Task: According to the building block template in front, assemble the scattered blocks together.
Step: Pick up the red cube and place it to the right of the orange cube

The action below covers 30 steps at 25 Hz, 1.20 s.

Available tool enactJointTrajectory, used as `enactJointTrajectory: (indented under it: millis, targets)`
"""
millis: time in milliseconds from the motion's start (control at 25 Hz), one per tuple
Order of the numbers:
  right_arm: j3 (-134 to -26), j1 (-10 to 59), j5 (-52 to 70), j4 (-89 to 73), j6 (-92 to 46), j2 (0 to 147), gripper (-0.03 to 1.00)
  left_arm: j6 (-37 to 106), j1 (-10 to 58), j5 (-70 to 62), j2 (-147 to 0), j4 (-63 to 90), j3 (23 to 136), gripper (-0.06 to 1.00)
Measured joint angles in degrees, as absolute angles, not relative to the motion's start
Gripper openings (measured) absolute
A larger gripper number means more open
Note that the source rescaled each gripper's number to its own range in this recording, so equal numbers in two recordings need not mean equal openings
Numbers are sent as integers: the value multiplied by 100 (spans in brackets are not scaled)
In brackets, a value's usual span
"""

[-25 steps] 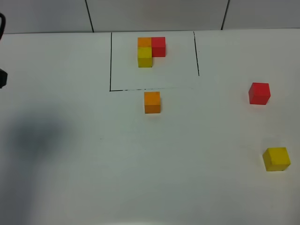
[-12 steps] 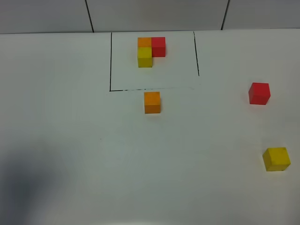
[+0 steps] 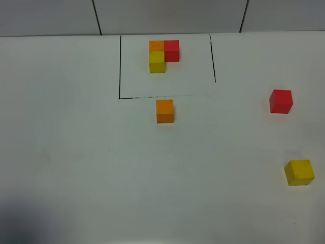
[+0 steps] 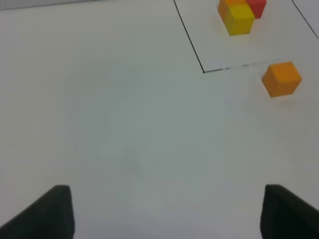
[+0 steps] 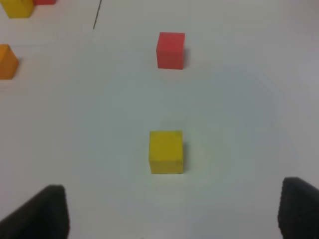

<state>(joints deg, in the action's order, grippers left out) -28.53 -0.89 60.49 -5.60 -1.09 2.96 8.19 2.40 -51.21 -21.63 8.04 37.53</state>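
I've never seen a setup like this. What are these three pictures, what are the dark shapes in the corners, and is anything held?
This is a robot with two arms, each ending in a two-fingered gripper. One picture comes from a camera mounted high above a white table; no arm shows in it. The other two come from cameras on the wrists: the dark shapes are the fingers of the left gripper and the right gripper, both spread open and holding nothing. On the table, inside a thin black outline, sits an L-shaped cluster of three cubes, the model to copy. Loose lie an orange cube just outside the outline, and a red cube and a yellow cube farther right.
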Motion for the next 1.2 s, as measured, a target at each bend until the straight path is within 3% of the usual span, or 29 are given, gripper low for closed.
enactJointTrajectory:
  millis: [560, 1200]
  targets:
    - [-2853, -89, 6049, -560, -109, 296, 80, 875, 240, -5529, -73, 1047, 3006, 70]
    - [-2853, -89, 6049, -560, -109, 296, 80, 798, 240, -5935, 26, 1078, 2894, 70]
